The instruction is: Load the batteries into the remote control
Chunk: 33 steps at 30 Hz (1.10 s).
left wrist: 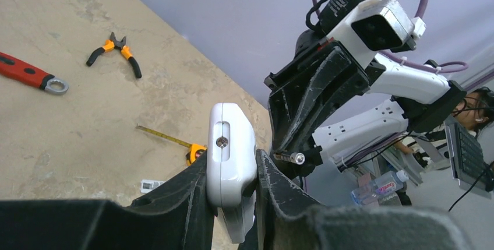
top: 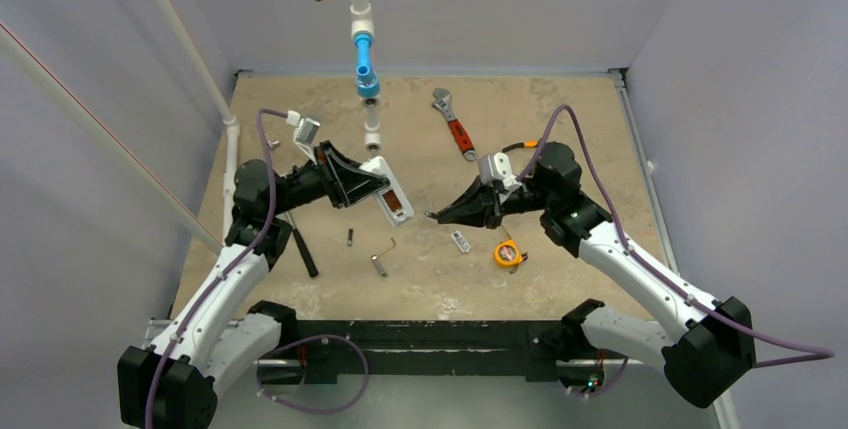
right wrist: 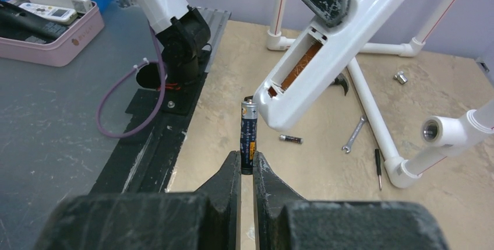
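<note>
My left gripper (top: 375, 181) is shut on the white remote control (top: 388, 192) and holds it above the table with its back turned up. The battery compartment (right wrist: 294, 66) is open and shows a brown inside. In the left wrist view the remote (left wrist: 232, 145) sits edge-on between my fingers. My right gripper (right wrist: 247, 165) is shut on a dark battery (right wrist: 249, 133), which lies about level with its tip just right of the remote's (right wrist: 332, 46) lower end. A second battery (right wrist: 290, 139) lies on the table. The right gripper (top: 437, 216) is a short way right of the remote.
A red-handled wrench (top: 455, 124) lies at the back. A yellow tape measure (top: 510, 253), a small white flat piece (top: 460, 241) and an Allen key (top: 385, 254) lie near the front. Orange, white and blue pipe pieces (top: 364, 49) stand at the back. A white pipe frame (right wrist: 373, 116) runs along the left.
</note>
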Each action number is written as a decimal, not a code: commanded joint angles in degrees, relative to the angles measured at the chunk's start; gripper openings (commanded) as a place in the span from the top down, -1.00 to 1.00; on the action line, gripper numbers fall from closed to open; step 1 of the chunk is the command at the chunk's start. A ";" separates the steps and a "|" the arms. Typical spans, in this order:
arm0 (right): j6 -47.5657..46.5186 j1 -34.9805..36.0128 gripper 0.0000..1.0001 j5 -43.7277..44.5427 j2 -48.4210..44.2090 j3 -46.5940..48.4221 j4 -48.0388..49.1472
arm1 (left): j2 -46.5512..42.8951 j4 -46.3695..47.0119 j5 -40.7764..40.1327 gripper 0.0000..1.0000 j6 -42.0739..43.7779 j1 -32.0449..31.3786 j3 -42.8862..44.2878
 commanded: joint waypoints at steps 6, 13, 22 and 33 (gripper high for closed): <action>0.59 0.05 1.00 2.52 -0.87 0.95 1.08 | -4.37 10.95 1.97 1.00 1.56 -0.51 -2.37; 4.54 0.03 1.00 8.82 -2.25 -1.47 5.92 | -4.93 15.86 3.22 1.00 -0.02 -0.61 -3.33; 8.81 -0.01 1.00 15.13 -2.90 -2.78 8.63 | -4.95 15.97 3.45 1.00 0.08 -0.70 -2.92; 21.49 0.14 1.00 37.50 -2.30 -7.10 18.52 | -1.44 -10.36 -16.11 1.00 -1.01 -1.06 1.59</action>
